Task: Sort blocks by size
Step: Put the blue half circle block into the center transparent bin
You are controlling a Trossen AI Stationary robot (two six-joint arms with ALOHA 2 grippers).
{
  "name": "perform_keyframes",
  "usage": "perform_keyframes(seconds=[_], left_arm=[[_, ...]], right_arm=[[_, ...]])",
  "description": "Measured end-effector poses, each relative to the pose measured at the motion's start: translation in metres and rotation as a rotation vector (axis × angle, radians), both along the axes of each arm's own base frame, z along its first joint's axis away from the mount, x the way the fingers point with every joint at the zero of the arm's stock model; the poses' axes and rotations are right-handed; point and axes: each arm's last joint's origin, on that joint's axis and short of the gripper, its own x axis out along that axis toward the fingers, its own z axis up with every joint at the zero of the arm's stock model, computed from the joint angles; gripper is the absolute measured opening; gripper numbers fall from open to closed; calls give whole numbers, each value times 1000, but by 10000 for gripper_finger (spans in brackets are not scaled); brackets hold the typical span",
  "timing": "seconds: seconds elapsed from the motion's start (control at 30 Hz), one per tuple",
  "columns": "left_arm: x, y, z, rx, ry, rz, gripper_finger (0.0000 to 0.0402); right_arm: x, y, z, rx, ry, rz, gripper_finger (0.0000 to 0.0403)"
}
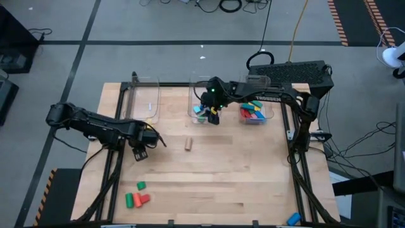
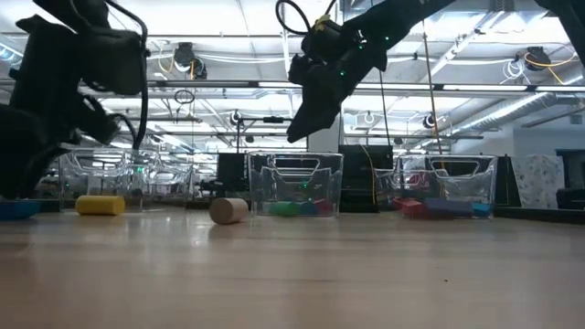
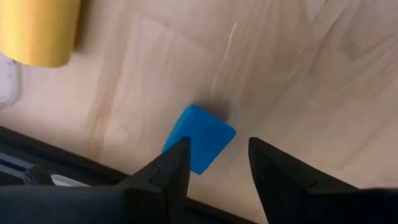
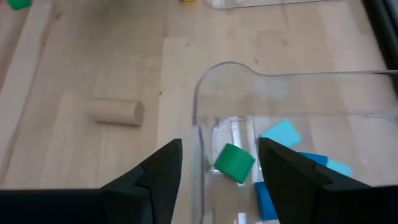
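Clear bins already hold blocks below your empty, half-open right end effector, while the left end effector, empty too, straddles a blue cube; strays remain.

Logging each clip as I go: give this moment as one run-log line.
left pincer: open, over blue cube | right pincer: open, empty, above middle bin | tan cylinder: loose on table

No legible text, label, brand, number or sign appears on the blocks, bins or the counter.
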Motion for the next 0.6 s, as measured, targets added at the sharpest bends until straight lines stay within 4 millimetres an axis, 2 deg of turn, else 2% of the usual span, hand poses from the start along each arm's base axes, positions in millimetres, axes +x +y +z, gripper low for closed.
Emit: perform_keyframes(seconds=[0.23, 0.5, 0.6], left_arm=[[6, -2, -20, 15, 169, -10, 164], [15, -2, -36, 23, 224, -16, 162], [16, -2, -38, 22, 230, -19, 148]], right_arm=[[3, 13, -1, 6, 16, 33, 198], [3, 25, -4, 16, 64, 64, 198], [4, 29, -5, 22, 73, 67, 198]])
